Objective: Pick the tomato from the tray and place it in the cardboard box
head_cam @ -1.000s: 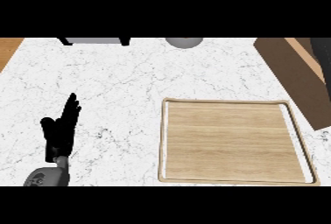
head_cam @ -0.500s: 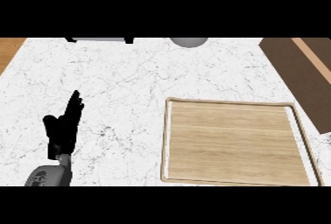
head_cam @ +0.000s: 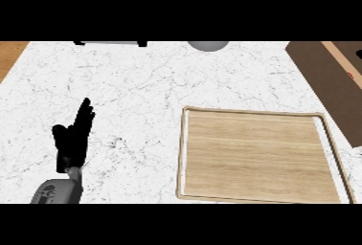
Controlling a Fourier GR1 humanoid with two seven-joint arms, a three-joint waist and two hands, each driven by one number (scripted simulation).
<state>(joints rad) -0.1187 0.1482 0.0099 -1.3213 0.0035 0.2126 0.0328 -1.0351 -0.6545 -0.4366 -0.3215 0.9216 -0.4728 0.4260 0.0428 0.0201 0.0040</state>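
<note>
left hand (head_cam: 73,136) straight-fingered lower left, tray (head_cam: 182,153) near right edge, cardboard box (head_cam: 316,72) top-right

So the tray (head_cam: 185,158) is a light wooden one, squarish, with a thin raised rim and rounded corners. It lies flat on the near right part of the worktop, and its wood grain runs left to right. The cardboard box (head_cam: 318,81) is brown and sits toward the worktop's far right corner. It's turned a bit at an angle and cut off by the view's right side. You can see a dark outer wall, a paler tan rim and a darker inside. There's a tiny red speck (head_cam: 350,74) inside it at the right, too small to tell if that's the tomato.
</note>
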